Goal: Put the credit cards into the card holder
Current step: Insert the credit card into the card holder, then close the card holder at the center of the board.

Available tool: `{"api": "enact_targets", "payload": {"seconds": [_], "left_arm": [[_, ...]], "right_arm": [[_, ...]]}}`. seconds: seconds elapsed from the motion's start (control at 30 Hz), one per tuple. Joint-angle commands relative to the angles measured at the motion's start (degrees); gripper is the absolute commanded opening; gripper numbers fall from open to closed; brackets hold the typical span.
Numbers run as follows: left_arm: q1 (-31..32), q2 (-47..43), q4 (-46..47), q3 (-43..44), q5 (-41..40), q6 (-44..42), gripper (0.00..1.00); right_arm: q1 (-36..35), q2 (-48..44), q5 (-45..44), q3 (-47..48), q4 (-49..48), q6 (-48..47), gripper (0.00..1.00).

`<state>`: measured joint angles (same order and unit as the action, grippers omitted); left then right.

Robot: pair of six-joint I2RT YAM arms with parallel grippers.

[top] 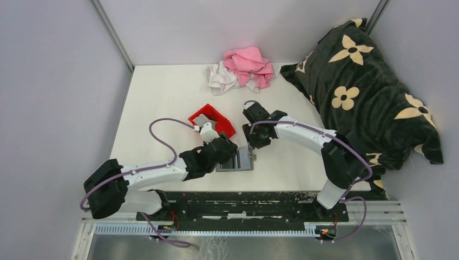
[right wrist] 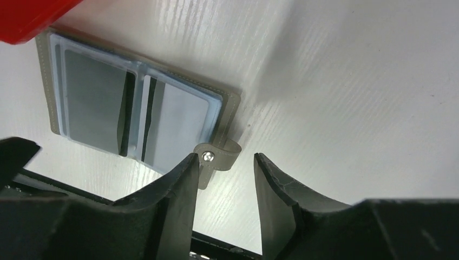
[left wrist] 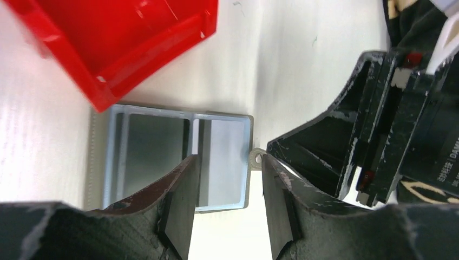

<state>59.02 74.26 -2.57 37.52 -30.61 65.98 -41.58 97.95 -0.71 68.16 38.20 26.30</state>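
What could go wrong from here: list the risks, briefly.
1. The left fingers and right fingers crowd the card holder's tab edge; they could collide.
2. The snap tab lies between the open right fingers; closing might drag the holder.
3. The red bin overhangs a holder corner and may snag it.
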Motion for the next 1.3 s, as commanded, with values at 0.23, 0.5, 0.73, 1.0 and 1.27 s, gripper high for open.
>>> {"api": "enact_targets", "payload": {"seconds": [0.23, 0.5, 0.73, 1.0, 1.27], "left_arm": [[0.4, -10.2, -15.6, -10.4, -8.8, 13.3, 0.58], [0.4, -11.3, -8.4, -16.7, -8.4, 14.0, 0.61], [0.4, -9.1, -5.0, -17.3, -7.4, 13.2, 0.62], [0.4, -5.3, -4.7, -15.2, -5.5, 11.7, 0.61], [0.4, -3.6, -4.1, -15.4, -4.0, 11.3, 0.57]], "right_arm": [[-1.2, -11.2, 0.9, -10.3, -8.3, 7.0, 0.68], [-1.4, -14.1, 3.5, -15.7, -13.2, 10.2, 0.7], [-1.4, -12.8, 6.6, -20.3, -19.0, 13.5, 0.7], [-1.4, -12.2, 8.5, -25.7, -27.4, 18.1, 0.69], [-1.3, -10.7, 10.8, -31.3, -38.6, 23.9, 0.68]]}}
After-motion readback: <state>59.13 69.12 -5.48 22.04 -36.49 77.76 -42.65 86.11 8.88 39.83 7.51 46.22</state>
